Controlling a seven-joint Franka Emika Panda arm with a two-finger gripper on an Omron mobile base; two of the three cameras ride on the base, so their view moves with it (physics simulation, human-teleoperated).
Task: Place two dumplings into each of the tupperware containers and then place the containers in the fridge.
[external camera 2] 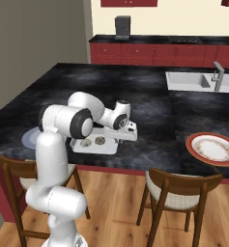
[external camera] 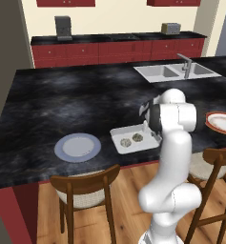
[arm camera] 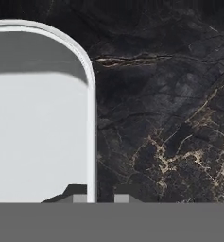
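Jaws clamped astride tupperware container (arm camera: 38,132) wall; arm bent low over counter (external camera: 62,105); two dumplings (external camera: 131,139) inside.

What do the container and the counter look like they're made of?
Container: looks like thin white plastic, smooth and slightly see-through, with a low rounded rim in the hand view. Counter: looks like polished dark stone, black with pale and gold veining; it could be laminate.

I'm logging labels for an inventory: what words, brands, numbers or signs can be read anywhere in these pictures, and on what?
None: no readable text in any view.
The tupperware container, dumplings and red-rimmed plate bear no lettering.
The coffee machine and toaster on the back counter are too small to tell.
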